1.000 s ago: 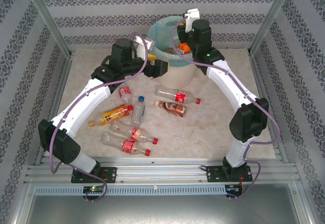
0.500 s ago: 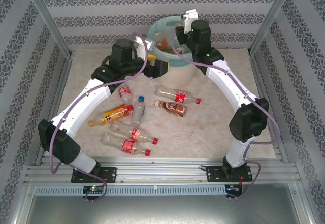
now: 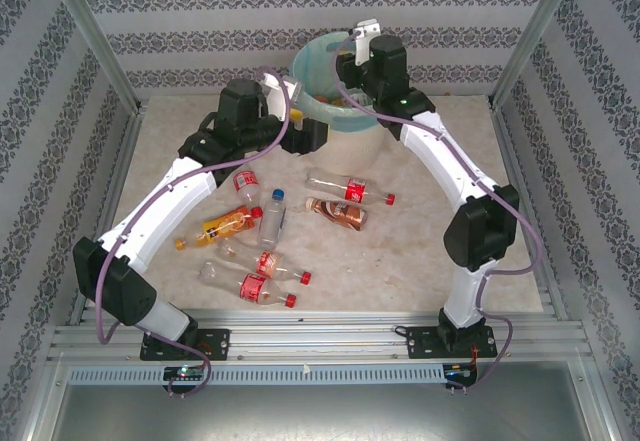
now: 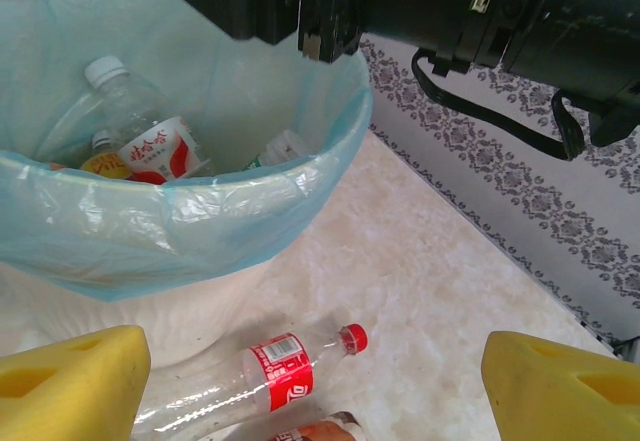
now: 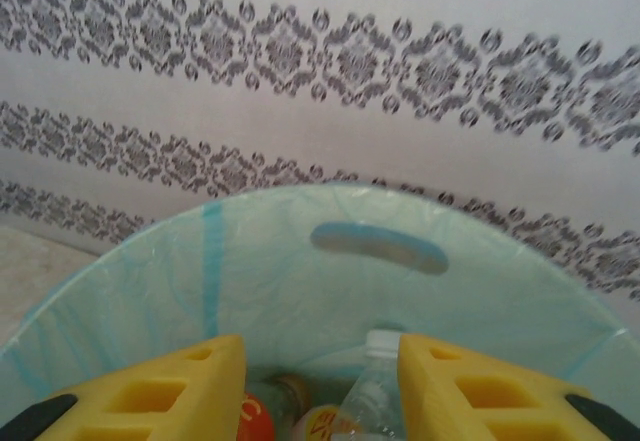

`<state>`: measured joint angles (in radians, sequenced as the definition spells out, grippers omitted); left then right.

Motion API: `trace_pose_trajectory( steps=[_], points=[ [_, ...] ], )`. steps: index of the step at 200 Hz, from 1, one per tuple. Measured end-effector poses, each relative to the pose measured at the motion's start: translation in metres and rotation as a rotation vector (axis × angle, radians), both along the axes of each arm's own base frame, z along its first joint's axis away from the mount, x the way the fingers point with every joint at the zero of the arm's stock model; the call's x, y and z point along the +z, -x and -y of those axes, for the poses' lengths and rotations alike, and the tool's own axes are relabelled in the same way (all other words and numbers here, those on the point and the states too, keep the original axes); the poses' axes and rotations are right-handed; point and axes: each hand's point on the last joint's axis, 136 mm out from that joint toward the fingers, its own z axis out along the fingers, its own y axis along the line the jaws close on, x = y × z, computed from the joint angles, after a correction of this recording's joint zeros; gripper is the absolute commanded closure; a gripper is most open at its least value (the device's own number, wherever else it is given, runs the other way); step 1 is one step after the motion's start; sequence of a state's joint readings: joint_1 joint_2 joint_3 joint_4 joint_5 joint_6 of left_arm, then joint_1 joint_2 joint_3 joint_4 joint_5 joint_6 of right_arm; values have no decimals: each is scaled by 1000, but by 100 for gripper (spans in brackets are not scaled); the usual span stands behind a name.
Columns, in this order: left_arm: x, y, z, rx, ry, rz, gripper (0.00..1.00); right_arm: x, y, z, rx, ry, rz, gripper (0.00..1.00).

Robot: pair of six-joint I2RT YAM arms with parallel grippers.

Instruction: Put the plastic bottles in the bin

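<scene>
Marbled beige tabletop (image 3: pixel 420 251) floors a cell hung with grey-patterned striped wallpaper (image 3: pixel 300 1). Nearest the arm bases, small clear plastic bottles (image 3: pixel 262 286) with red, orange or brown labels lie scattered on their sides, about eight by my count, among them an orange bottle (image 3: pixel 225 225) and a blue-capped bottle (image 3: pixel 272 216). A good share of the job is therefore left. Beyond them the left gripper (image 4: pixel 318 376) hangs just beside the bin's near wall, its yellow foam fingers (image 4: pixel 70 376) spread wide with nothing between them. A red-capped bottle (image 4: pixel 275 373) lies on the table below it. Farther back stands the round cream-white bin (image 3: pixel 345 146), a pale turquoise bag liner (image 4: pixel 150 231) folded over its rim, with several bottles already inside. The right gripper (image 5: pixel 320 386) hovers over the bin's mouth, its yellow fingers parted and empty. Neither arm carries a bottle, so I judge a fresh pick from the table comes next.
</scene>
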<state>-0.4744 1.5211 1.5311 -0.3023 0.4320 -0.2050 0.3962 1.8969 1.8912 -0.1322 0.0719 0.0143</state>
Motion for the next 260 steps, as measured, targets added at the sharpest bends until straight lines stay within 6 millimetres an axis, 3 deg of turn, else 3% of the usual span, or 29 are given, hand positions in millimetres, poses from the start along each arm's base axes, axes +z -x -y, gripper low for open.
trace_pose_trajectory(
  steps=[37, 78, 98, 114, 142, 155, 169, 215, 260],
  points=[
    [1, -5, -9, 36, -15, 13, 13, -10, 0, -7, 26, -16, -84, 53],
    [-8, -5, -16, 59, -65, -4, 13, 22, 23, -13, 72, -43, -81, 50],
    [-7, 1, -21, 65, -87, -6, 13, 50, 54, -23, 122, -45, -47, 49],
    [-3, 10, -26, 65, -95, 12, 13, 73, 95, -33, 183, -43, -1, 49],
    [-12, 36, -38, 43, -123, 24, 11, 81, 165, -40, 287, -36, 49, 48],
    [-23, 48, -42, 21, -143, 20, 11, 66, 184, -35, 313, -28, 39, 47],
    [-41, 58, -43, -15, -169, 6, 10, 37, 195, -31, 327, -10, -1, 47],
    [-106, 86, -37, -176, -245, -67, 9, -91, 219, -36, 414, 108, -245, 44],
    [-134, 105, -30, -292, -267, -76, 9, -157, 233, -34, 447, 192, -374, 37]
  ],
)
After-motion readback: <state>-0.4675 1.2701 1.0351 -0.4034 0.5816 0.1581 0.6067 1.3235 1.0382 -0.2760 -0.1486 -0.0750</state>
